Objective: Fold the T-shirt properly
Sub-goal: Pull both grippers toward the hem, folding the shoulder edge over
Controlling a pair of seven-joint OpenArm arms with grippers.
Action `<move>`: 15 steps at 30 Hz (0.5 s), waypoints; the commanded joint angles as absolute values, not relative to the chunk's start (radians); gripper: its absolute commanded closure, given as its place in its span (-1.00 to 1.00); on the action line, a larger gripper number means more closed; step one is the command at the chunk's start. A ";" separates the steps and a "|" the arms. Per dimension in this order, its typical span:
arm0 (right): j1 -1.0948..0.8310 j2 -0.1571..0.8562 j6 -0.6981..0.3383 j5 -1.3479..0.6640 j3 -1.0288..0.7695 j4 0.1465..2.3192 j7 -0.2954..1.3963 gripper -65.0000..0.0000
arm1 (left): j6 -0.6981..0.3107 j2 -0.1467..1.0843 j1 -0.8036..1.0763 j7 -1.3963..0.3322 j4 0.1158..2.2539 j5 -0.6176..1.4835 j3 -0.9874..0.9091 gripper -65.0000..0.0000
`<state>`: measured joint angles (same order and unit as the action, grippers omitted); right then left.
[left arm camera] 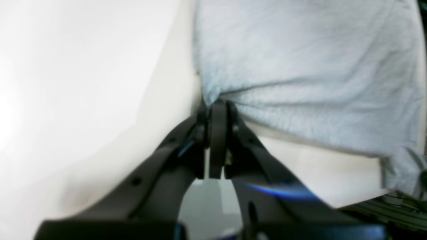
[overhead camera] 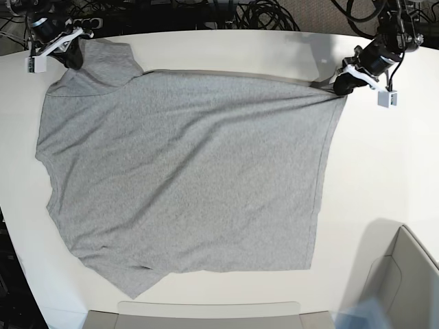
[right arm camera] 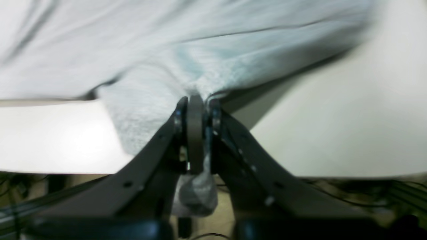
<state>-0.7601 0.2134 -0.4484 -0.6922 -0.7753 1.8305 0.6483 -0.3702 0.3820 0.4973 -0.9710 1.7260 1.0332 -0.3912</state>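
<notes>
Left gripper [left arm camera: 217, 106]: raised at the table's far edge, jaws pinched tight on a corner of the T-shirt [left arm camera: 300, 66].
Right gripper [right arm camera: 196, 103]: at the opposite far corner, jaws closed on a bunched fold of cloth, a tuft poking out behind the fingers.
T-shirt [overhead camera: 185, 171]: plain grey side up, spread flat between the two grippers, its top edge pulled taut from one to the other.
Table [overhead camera: 384, 171]: bare white surface beside the left gripper and below it.
Edges: the shirt's side lies near the table's front rim.
</notes>
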 commanded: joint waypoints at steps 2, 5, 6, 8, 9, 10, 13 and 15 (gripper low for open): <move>-0.773 0.226 -0.455 -0.708 -0.794 1.856 0.630 1.00 | -0.380 0.401 0.496 -0.987 1.745 1.053 -0.400 1.00; -0.803 0.223 -0.455 -0.708 -0.816 1.890 0.631 1.00 | -0.380 0.401 0.527 -0.992 1.745 1.053 -0.404 1.00; -0.816 0.220 -0.455 -0.708 -0.816 1.903 0.631 1.00 | -0.380 0.401 0.541 -0.992 1.747 1.053 -0.420 1.00; -0.834 0.219 -0.455 -0.708 -0.817 1.920 0.630 1.00 | -0.381 0.400 0.561 -0.997 1.748 1.053 -0.450 1.00; -0.845 0.217 -0.455 -0.708 -0.817 1.925 0.630 1.00 | -0.381 0.400 0.572 -0.998 1.748 1.053 -0.464 1.00; -0.855 0.217 -0.455 -0.708 -0.820 1.928 0.630 1.00 | -0.381 0.400 0.584 -0.998 1.748 1.053 -0.475 1.00; -0.874 0.202 -0.455 -0.713 -0.854 1.928 0.630 1.00 | -0.381 0.400 0.625 -1.000 1.748 1.053 -0.527 1.00; -0.877 0.189 -0.455 -0.713 -0.880 1.933 0.628 1.00 | -0.381 0.400 0.644 -1.000 1.748 1.053 -0.553 1.00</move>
